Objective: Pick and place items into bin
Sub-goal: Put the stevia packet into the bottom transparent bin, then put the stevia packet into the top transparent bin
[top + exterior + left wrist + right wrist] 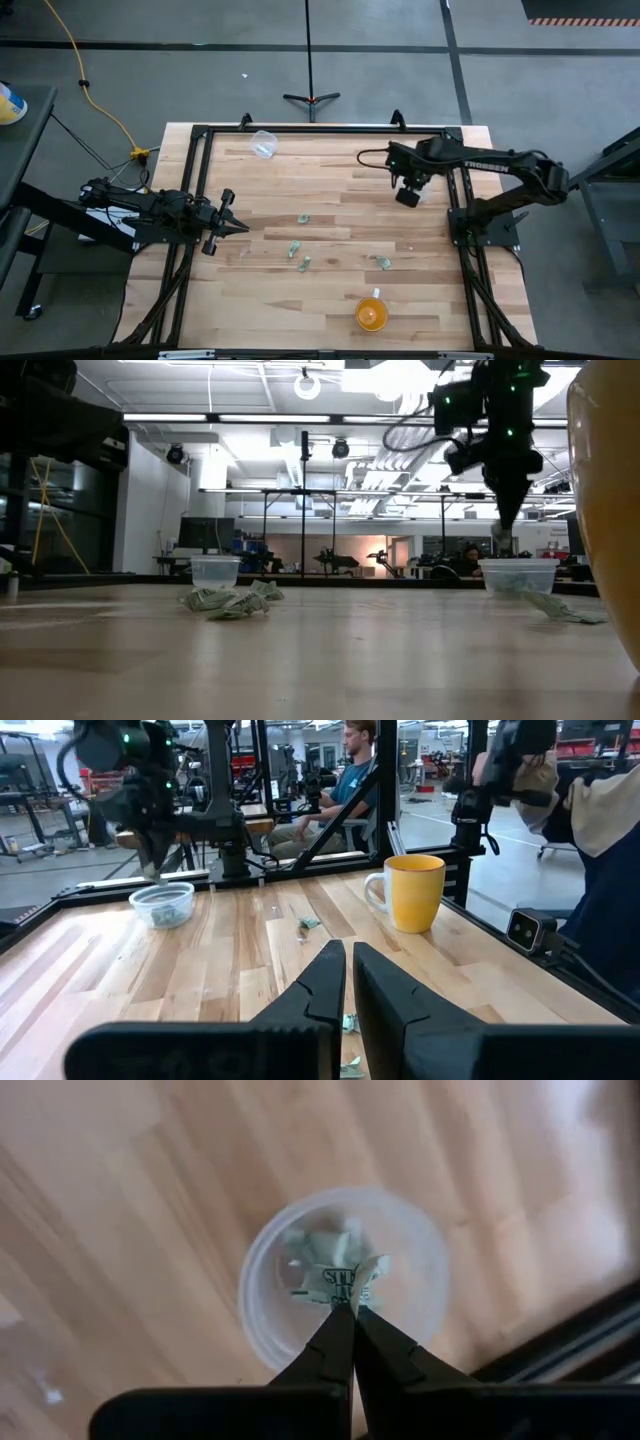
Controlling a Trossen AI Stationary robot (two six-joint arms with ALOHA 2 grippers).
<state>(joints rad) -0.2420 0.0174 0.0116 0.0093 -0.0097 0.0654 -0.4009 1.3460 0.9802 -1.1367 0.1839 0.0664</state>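
My right gripper point(352, 1308) points down over a clear round cup point(345, 1275) near the table's right edge point(420, 197) and is shut on one pale green-grey item point(355, 1283). More items point(318, 1245) lie in that cup. Several others lie loose mid-table point(304, 218) point(294, 248) point(382, 261). In the low view they show as crumpled pieces point(235, 602). My left gripper point(235, 228) waits slightly open at the table's left side, touching nothing. A second clear cup point(263, 143) stands near the far edge. My right gripper pinches the item between its two fingertips, at the item's upper edge, coming from above and pointing down. The item is lifted clear and sticks out past the fingertips, just above the clear cup's opening point(518, 564).
An orange cup point(371, 314) with a handle stands near the table's near edge. It fills the low view's right side point(605, 490). A dark frame point(330, 128) runs round the table. A seated person point(345, 780) shows beyond the table's right side. Bare wood lies between the loose items.
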